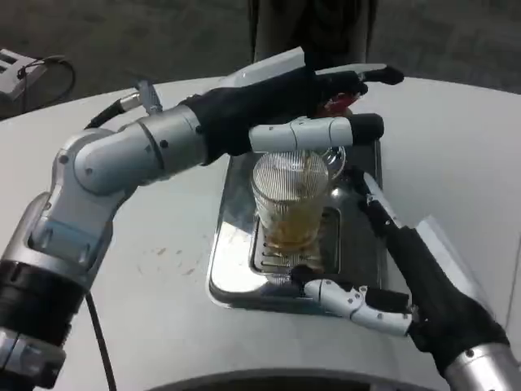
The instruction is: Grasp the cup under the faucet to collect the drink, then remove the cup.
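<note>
Now | left robot hand (285,102): released above cup (291,199) | right robot hand (399,277): released over tray (232,269)

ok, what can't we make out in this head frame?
- Faucet lever: head view, covered by the left hand.
- Cup rim and handle: partly hidden behind the left hand's fingers.
- Right hand contact with the cup: cannot tell.
- Tray rear edge: behind the left arm.
</note>
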`<state>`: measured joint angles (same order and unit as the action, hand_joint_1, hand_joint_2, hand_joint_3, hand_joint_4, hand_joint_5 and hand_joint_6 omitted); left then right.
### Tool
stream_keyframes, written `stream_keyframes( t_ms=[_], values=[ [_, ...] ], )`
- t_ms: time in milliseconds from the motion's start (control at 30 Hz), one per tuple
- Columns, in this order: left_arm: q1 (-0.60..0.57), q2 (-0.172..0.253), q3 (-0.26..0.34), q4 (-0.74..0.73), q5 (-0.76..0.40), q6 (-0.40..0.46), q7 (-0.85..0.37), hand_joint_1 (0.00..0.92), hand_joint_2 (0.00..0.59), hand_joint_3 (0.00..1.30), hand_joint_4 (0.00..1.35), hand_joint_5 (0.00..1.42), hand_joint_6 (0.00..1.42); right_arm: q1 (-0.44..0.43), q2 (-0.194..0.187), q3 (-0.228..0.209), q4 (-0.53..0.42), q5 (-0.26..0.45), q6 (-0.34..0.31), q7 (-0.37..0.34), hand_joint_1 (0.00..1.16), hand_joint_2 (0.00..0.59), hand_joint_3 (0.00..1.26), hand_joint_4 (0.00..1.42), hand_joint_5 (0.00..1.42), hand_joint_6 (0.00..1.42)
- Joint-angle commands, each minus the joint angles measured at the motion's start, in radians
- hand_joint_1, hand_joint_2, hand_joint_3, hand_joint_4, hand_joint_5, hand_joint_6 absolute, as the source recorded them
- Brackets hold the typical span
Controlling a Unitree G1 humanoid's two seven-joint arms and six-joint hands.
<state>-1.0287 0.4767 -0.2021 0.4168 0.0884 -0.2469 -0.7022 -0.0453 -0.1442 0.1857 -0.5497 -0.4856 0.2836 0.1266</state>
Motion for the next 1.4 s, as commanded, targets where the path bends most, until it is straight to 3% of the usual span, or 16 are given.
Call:
stream_keyframes(
  t_ms=[33, 500, 1400],
  values=[
    [0.032, 0.022, -0.002, -0.003, 0.015, 0.023, -0.03, 0.0, 0.0, 0.12, 0.0, 0.05, 0.07, -0.044, 0.043, 0.012, 0.068, -0.014, -0.002, -0.061, 0.66, 0.233, 0.0, 0.0, 0.04, 0.0],
    [0.017, 0.032, 0.011, -0.012, 0.011, 0.033, -0.038, 0.0, 0.0, 0.12, 0.0, 0.04, 0.06, -0.162, 0.109, 0.012, 0.275, -0.004, -0.025, -0.196, 0.68, 0.227, 0.0, 0.0, 0.05, 0.0],
    [-0.006, 0.057, 0.03, -0.017, 0.012, 0.023, -0.069, 0.0, 0.0, 0.13, 0.01, 0.04, 0.06, -0.317, 0.182, 0.045, 0.479, -0.004, -0.027, -0.269, 0.7, 0.217, 0.0, 0.0, 0.03, 0.0]
  ],
)
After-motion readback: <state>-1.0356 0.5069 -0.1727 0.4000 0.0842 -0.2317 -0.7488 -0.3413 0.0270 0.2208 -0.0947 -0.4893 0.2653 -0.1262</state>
